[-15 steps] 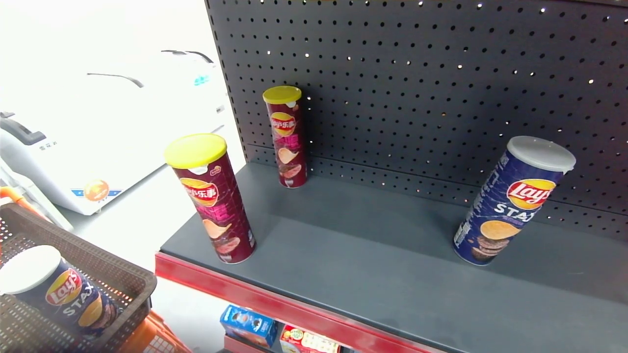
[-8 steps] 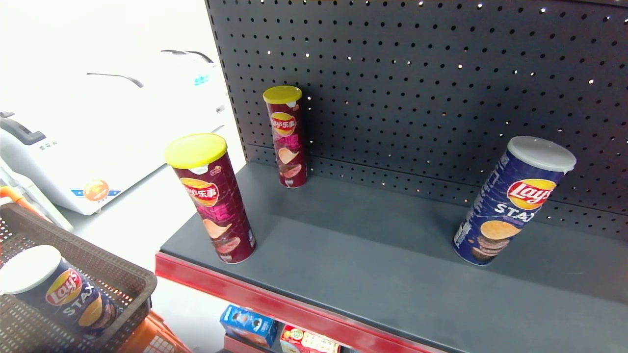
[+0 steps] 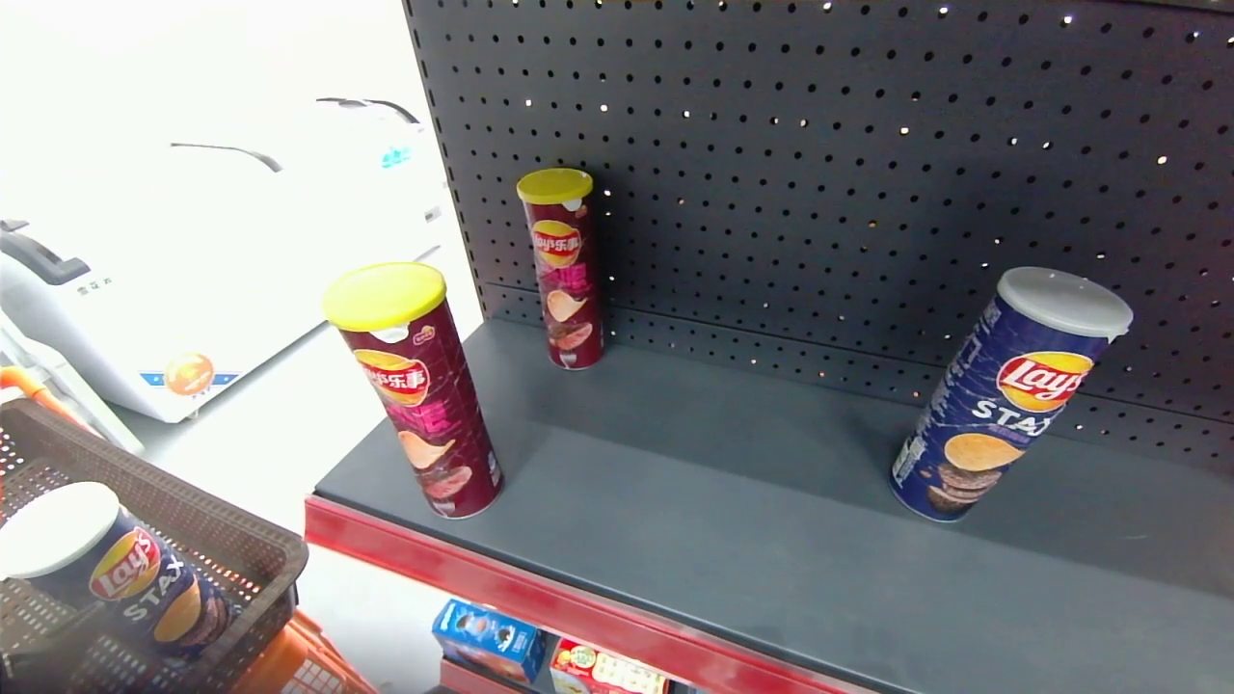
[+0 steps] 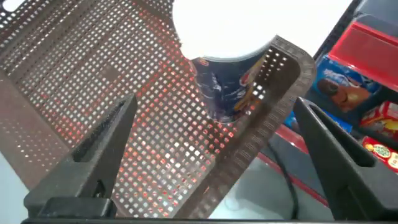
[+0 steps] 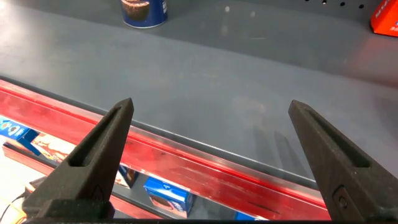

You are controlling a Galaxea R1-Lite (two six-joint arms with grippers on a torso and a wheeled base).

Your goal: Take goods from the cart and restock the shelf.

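Observation:
A blue chip can [image 3: 106,569] with a white lid stands in the brown mesh basket [image 3: 241,549] of the cart, at the lower left. My left gripper [image 4: 214,104] hangs open above that basket [image 4: 112,93], its fingers either side of the blue can [image 4: 227,87] but apart from it. On the grey shelf [image 3: 733,501] stand two maroon cans with yellow lids [image 3: 415,386] [image 3: 564,265] and another blue can [image 3: 1003,395]. My right gripper [image 5: 211,106] is open over the shelf's front part [image 5: 249,81], holding nothing, with the blue can's base [image 5: 144,11] farther off.
A black pegboard [image 3: 819,145] backs the shelf, and a red strip [image 3: 540,598] edges its front. Boxed goods [image 3: 487,636] [image 5: 165,193] sit on the shelf below. A white cabinet [image 3: 193,289] stands left. A red box corner [image 5: 385,18] lies on the shelf.
A dark shape has edged into the head view's lower left corner over the basket. The cans on the shelf have not moved.

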